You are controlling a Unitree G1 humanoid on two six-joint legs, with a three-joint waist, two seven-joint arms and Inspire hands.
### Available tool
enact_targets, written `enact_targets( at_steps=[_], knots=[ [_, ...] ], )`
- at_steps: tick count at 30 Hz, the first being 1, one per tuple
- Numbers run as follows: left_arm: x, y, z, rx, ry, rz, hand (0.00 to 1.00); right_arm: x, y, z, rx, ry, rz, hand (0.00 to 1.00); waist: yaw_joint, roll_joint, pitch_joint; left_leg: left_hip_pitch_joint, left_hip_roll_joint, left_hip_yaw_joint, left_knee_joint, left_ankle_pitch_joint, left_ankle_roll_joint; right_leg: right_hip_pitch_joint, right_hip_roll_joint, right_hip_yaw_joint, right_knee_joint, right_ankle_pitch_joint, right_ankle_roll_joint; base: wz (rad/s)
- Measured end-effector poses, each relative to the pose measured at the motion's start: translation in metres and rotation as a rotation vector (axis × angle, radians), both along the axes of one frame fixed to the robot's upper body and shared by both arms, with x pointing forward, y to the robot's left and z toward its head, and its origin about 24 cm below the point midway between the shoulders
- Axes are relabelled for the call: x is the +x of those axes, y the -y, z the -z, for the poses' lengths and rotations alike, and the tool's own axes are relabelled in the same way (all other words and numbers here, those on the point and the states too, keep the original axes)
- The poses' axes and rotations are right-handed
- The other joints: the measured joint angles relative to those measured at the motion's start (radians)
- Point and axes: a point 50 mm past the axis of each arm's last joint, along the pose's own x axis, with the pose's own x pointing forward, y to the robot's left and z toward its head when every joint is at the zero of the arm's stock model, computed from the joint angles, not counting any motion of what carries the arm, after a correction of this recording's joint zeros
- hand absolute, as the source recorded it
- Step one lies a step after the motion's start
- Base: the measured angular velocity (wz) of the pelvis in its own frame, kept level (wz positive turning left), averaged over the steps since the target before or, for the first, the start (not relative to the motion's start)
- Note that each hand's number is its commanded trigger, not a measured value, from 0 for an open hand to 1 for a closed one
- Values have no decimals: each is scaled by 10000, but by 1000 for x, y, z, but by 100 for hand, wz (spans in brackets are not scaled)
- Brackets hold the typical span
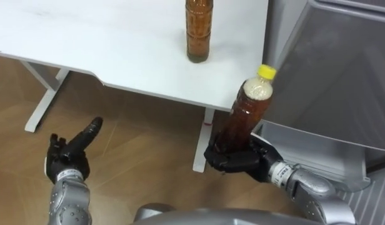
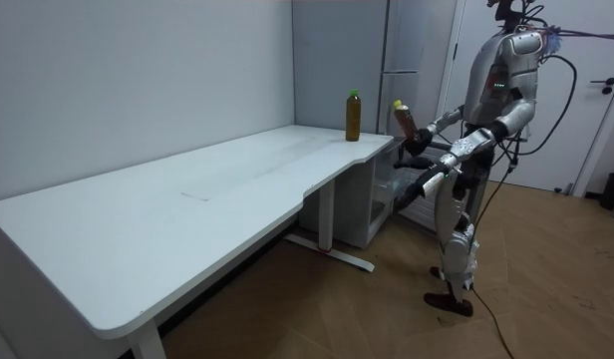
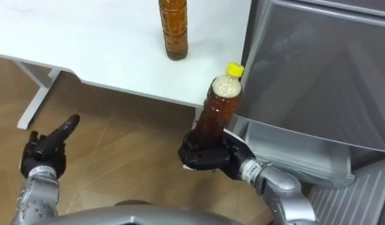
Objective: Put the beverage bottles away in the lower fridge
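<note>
My right hand (image 1: pixel 237 157) (image 3: pixel 208 156) is curled round the base of a brown drink bottle (image 1: pixel 245 111) (image 3: pixel 216 110) with a yellow cap, holding it upright and slightly tilted in front of the table's corner, beside the fridge. In the room view the held bottle (image 2: pixel 404 121) is close to the fridge (image 2: pixel 407 70). A second brown drink bottle (image 1: pixel 198 30) (image 3: pixel 172 29) (image 2: pixel 354 116) stands upright near the white table's (image 1: pixel 86 37) (image 2: pixel 187 199) far right edge. My left hand (image 1: pixel 70 153) (image 3: pixel 45 150) hangs low at the left over the floor, partly curled with one finger extended, holding nothing.
The grey fridge (image 1: pixel 333 69) (image 3: pixel 317 75) fills the right side, with its open lower compartment rim (image 1: pixel 317 150) (image 3: pixel 292 150) just right of the held bottle. White table legs (image 1: pixel 45 100) (image 1: pixel 202 147) stand on the wooden floor. A door (image 2: pixel 586 90) is behind the robot.
</note>
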Motion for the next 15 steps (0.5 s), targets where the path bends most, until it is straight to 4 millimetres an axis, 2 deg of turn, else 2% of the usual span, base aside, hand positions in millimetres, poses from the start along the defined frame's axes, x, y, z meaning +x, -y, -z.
enact_targets(
  at_steps=[6,15],
  knots=[
    [-29,10,30,-561,-1896,270,0,1,-1,1,-122,-69,211,100,-8,16,10,-33,-3,42,-2,0,0,-2,26,-17,-17,0,0,0],
    [-40,18,40,-591,-2677,812,0,6,-4,-2,380,-10,646,100,-186,92,37,-112,-12,-10,77,0,0,-14,46,-37,-37,1,0,0]
  ],
)
